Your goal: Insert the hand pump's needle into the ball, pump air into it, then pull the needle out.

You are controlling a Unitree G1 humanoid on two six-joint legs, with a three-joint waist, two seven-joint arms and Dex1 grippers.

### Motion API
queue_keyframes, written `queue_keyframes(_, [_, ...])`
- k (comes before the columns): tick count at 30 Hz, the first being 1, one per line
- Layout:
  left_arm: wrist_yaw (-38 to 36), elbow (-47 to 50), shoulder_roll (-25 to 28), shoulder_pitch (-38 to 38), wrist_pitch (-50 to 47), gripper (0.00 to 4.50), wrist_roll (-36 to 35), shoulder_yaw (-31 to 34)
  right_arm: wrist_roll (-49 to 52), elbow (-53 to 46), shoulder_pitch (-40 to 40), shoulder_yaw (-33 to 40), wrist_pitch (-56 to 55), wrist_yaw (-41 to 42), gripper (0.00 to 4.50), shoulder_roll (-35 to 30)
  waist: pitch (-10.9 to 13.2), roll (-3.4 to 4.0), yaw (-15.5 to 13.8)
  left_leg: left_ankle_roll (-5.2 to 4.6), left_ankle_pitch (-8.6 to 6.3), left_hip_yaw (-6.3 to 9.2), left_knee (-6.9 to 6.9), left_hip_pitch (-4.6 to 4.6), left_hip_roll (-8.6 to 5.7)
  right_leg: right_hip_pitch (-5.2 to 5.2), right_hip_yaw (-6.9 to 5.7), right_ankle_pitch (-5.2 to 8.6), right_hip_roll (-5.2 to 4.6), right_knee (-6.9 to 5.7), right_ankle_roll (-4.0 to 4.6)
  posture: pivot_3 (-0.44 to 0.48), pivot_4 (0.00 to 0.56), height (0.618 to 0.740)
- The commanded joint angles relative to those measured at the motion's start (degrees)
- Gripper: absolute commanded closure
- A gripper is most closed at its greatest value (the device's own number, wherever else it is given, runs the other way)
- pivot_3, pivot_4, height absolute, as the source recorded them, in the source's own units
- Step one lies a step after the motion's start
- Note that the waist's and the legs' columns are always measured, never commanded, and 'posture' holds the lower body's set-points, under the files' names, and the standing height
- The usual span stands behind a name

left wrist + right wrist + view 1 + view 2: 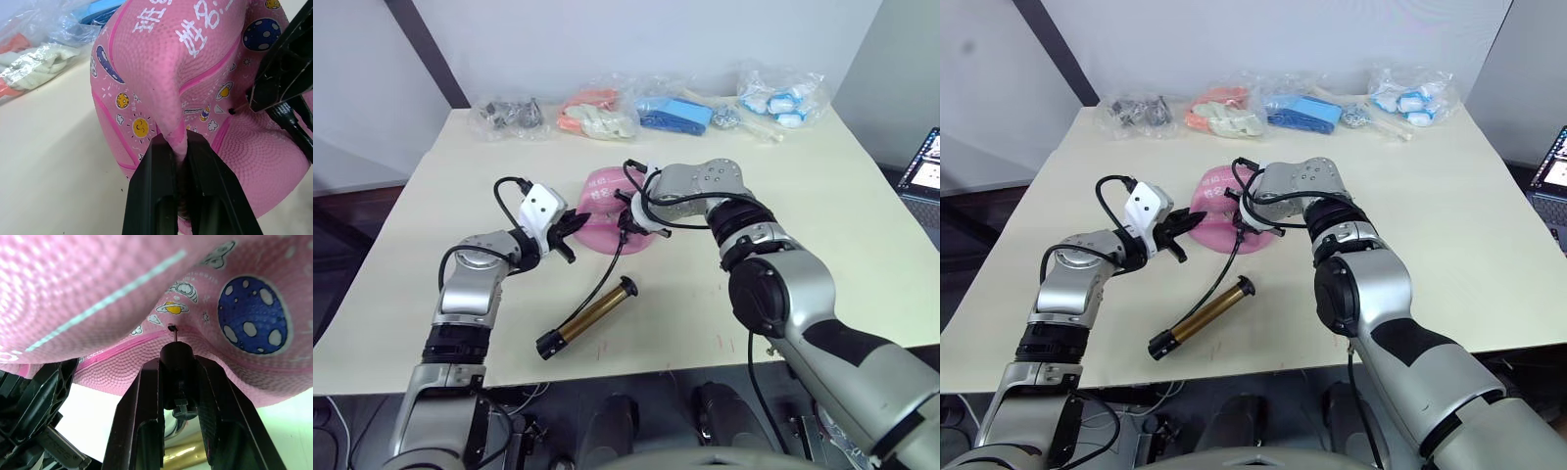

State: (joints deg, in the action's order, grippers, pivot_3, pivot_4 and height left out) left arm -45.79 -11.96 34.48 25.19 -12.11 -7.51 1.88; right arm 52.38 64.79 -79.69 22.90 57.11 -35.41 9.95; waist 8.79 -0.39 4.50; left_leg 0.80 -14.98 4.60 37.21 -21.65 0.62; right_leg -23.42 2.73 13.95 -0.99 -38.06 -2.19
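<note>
The pink ball (603,188), partly deflated and folded, lies at the table's middle. My left gripper (177,139) is shut on a pinched fold of the ball's skin, on its left side (576,227). From the ball's right, my right gripper (177,363) is shut on the black end piece of the hose. The needle (172,334) points from that piece into the small dark valve hole (171,326); how deep it sits I cannot tell. The hand pump's gold barrel (594,313) lies on the table in front of the ball. Its thin black hose (607,266) runs up to my right gripper.
Several clear plastic bags line the table's far edge: dark parts (509,115), orange and white items (597,113), blue items (675,115), blue-white items (783,98). A screen (925,171) stands off the table's right side. The table's front edge (636,367) is close in front of the pump.
</note>
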Motion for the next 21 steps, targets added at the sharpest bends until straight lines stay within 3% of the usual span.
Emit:
queue_keyframes(1, [-3.82,0.1,-1.29,-0.8,-0.74,4.5,0.2,-4.63,-4.59,1.72,-0.03,0.28,-8.1,3.96,4.12,2.92,-0.05,0.0,0.19,0.0,0.0,0.0,0.0,0.02,0.0,0.01,0.0,0.0,0.0,0.0,0.0,0.0,0.15,0.74])
queue_keyframes(21, [-3.99,-3.84,-1.65,1.82,-2.19,4.5,0.64,-4.63,-9.68,-6.21,-0.8,0.36,4.78,13.75,4.12,3.22,-0.02,0.08,0.33,0.0,0.0,0.13,-0.03,-0.02,-0.01,0.09,-0.11,0.0,-0.02,0.11,0.01,0.0,0.15,0.74])
